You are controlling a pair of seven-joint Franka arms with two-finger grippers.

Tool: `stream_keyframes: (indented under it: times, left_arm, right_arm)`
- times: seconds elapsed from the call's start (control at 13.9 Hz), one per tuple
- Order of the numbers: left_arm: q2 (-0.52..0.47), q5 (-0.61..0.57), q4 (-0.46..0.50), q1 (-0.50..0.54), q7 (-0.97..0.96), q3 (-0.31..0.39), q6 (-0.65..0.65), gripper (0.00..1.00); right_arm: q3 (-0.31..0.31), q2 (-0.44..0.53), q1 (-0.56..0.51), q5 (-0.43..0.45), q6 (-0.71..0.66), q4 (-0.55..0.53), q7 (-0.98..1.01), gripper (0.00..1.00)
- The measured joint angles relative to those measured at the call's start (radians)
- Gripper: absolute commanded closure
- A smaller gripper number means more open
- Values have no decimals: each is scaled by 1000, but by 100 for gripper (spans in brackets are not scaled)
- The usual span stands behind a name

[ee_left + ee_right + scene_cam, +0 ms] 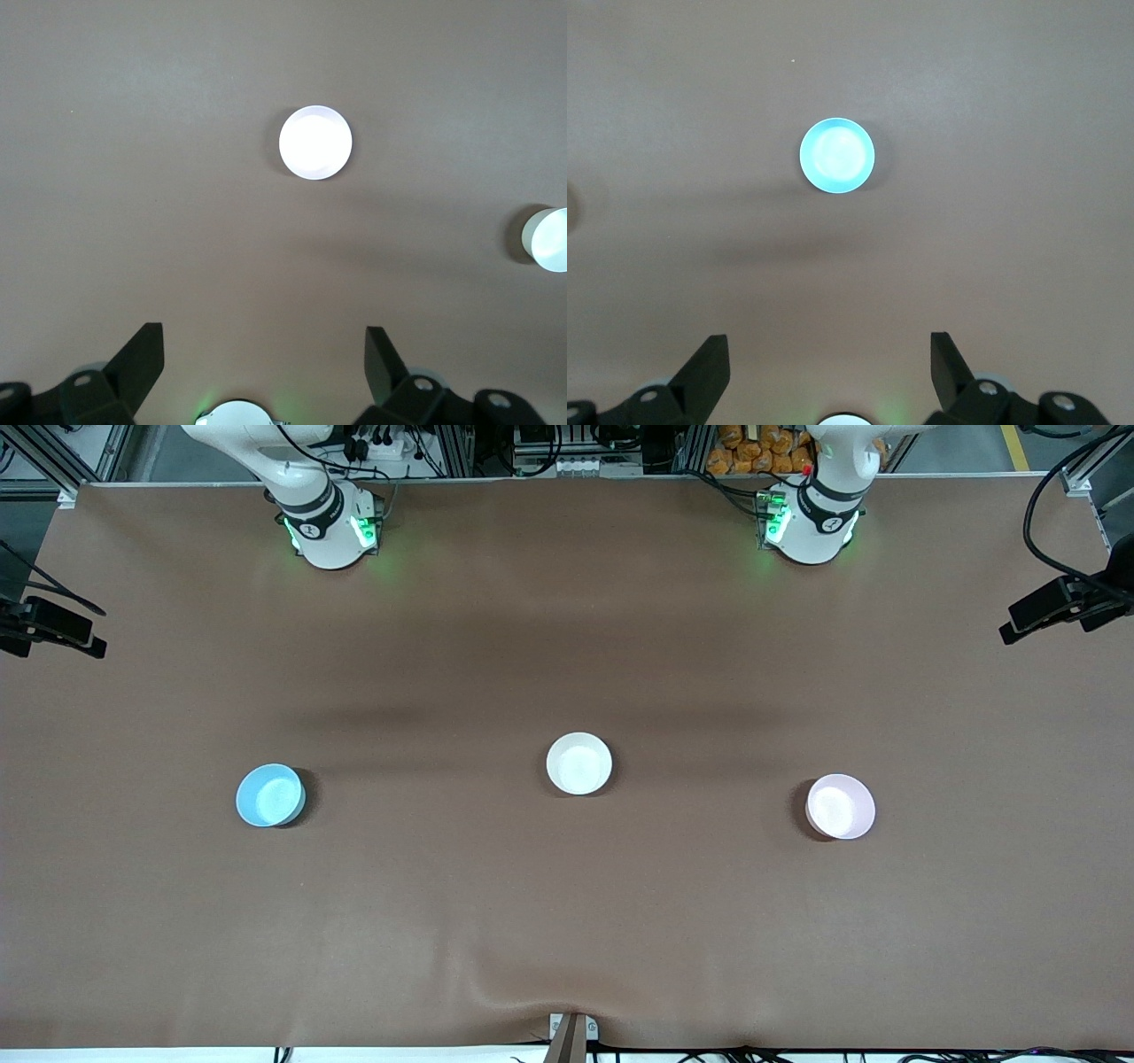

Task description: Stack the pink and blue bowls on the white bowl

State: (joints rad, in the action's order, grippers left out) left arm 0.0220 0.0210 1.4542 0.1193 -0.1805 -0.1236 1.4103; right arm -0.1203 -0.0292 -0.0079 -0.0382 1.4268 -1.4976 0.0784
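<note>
Three bowls stand apart in a row on the brown table [567, 921]. The white bowl [579, 763] is in the middle, the blue bowl [270, 795] toward the right arm's end, the pink bowl [840, 806] toward the left arm's end. All are upright and empty. My left gripper [264, 329] hangs open high over the table, with the pink bowl [315, 142] far below it and the white bowl [549, 239] at the view's edge. My right gripper [829, 337] is open too, high above the blue bowl [837, 155]. Both grippers show in the front view.
The arms' bases [328, 522] [811, 522] stand along the table's back edge. My black grippers [1063, 607] [53, 633] jut in at both ends of the table. A small clamp [571, 1036] sits at the edge nearest the front camera, where the cover wrinkles.
</note>
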Motion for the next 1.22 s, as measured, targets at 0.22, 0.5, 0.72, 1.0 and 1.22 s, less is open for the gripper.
stream_keyframes:
  times: [0.22, 0.5, 0.72, 1.0, 1.22]
  left_arm:
    - [52, -3, 44, 0, 0, 0, 53, 0]
    - [73, -5, 215, 9, 0, 0, 258, 0]
    - [73, -9, 370, 18, 0, 1, 456, 0]
    - [85, -46, 586, 17, 0, -1, 773, 0]
    - [137, -51, 675, 16, 0, -1, 957, 0]
  right_arm:
    - [0, -2, 0, 0, 0, -3, 0, 0]
    - [0, -5, 0, 0, 4, -18, 0, 0]
    - [0, -7, 0, 0, 28, -48, 0, 0]
    - [0, -9, 0, 0, 86, -103, 0, 0]
    - [0, -11, 0, 0, 134, -148, -1, 0]
